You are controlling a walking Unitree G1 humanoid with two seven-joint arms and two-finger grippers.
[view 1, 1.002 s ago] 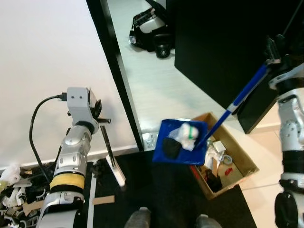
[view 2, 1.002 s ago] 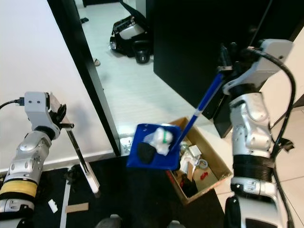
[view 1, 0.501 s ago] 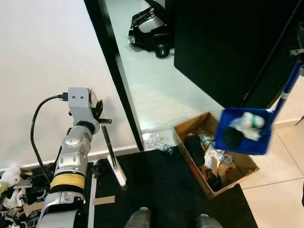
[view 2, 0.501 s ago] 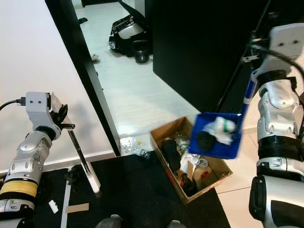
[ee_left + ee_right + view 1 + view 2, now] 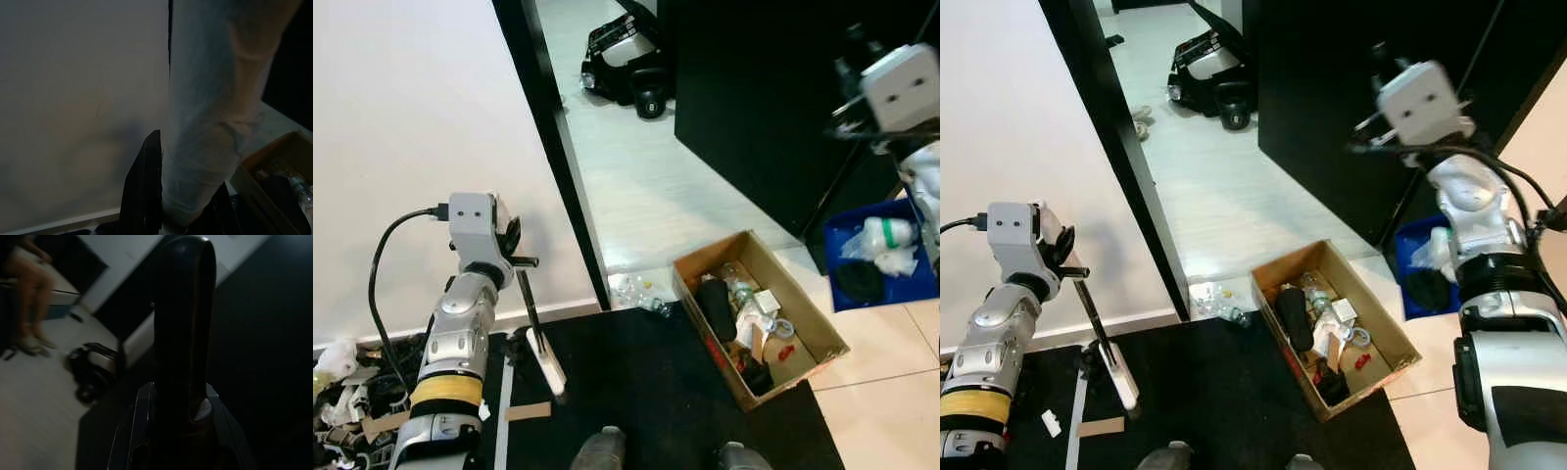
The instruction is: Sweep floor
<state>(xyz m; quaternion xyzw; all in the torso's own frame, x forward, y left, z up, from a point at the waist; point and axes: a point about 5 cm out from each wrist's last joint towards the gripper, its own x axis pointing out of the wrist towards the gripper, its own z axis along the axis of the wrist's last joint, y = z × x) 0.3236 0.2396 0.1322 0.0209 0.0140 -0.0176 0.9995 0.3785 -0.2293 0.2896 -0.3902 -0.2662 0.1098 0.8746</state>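
Observation:
My left gripper point(image 5: 514, 260) is shut on the thin black handle of a broom point(image 5: 530, 313). Its white head point(image 5: 547, 368) rests on the black mat near the wall. In the left wrist view a black finger point(image 5: 146, 191) lies against the pale blurred handle point(image 5: 205, 122). My right gripper point(image 5: 854, 57) is raised high at the right, shut on the dustpan's handle point(image 5: 183, 333), which looks dark in the wrist view. The blue dustpan point(image 5: 881, 257) hangs to the right of the cardboard box point(image 5: 709, 253), holding a white wad and a black lump.
The open box holds several pieces of rubbish. Plastic bottles point(image 5: 636, 291) lie at the black door frame point(image 5: 563, 166). A black cabinet point(image 5: 754, 98) stands behind the box. Litter point(image 5: 342, 392) is piled at the lower left. A person's legs point(image 5: 29, 289) show in the right wrist view.
My right arm has swung the loaded dustpan from the box's left side, across it, to its right side, and the wrist has tipped upward. The broom has barely shifted.

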